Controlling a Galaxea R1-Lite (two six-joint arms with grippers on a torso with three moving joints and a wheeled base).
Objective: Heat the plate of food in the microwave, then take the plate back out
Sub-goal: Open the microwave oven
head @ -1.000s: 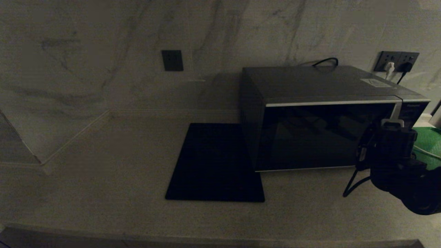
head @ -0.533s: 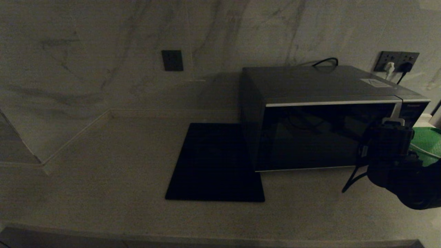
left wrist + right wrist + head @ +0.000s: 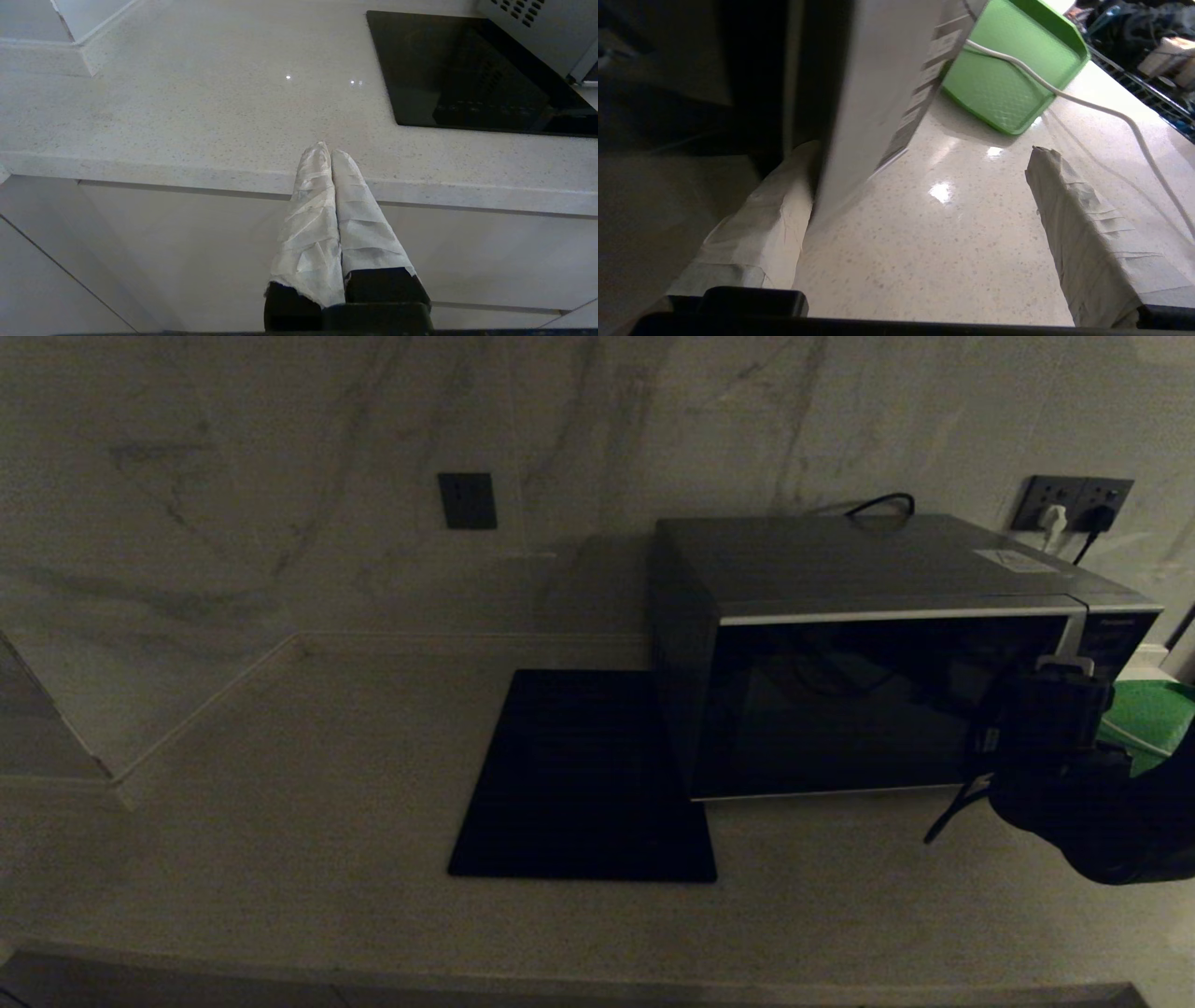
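The dark grey microwave (image 3: 887,653) stands at the back right of the counter with its black glass door looking shut. My right gripper (image 3: 1060,677) is at the door's right end, by the button panel (image 3: 878,70). It is open (image 3: 924,148): one taped finger (image 3: 784,196) lies against the dark door side, partly hidden behind the panel's edge, and the other finger (image 3: 1078,224) hangs over bare counter. The plate of food is out of view. My left gripper (image 3: 329,150) is shut on nothing, parked in front of the counter's front edge.
A flat black mat (image 3: 579,775) lies left of the microwave. A green mesh tray (image 3: 1158,714) sits to the microwave's right, with a white cable (image 3: 1111,112) running across it. Wall sockets (image 3: 1074,502) are behind. Pale stone counter (image 3: 280,821) stretches to the left.
My right arm has crept a little to the left and toward the microwave's door. The door and the left arm have not moved.
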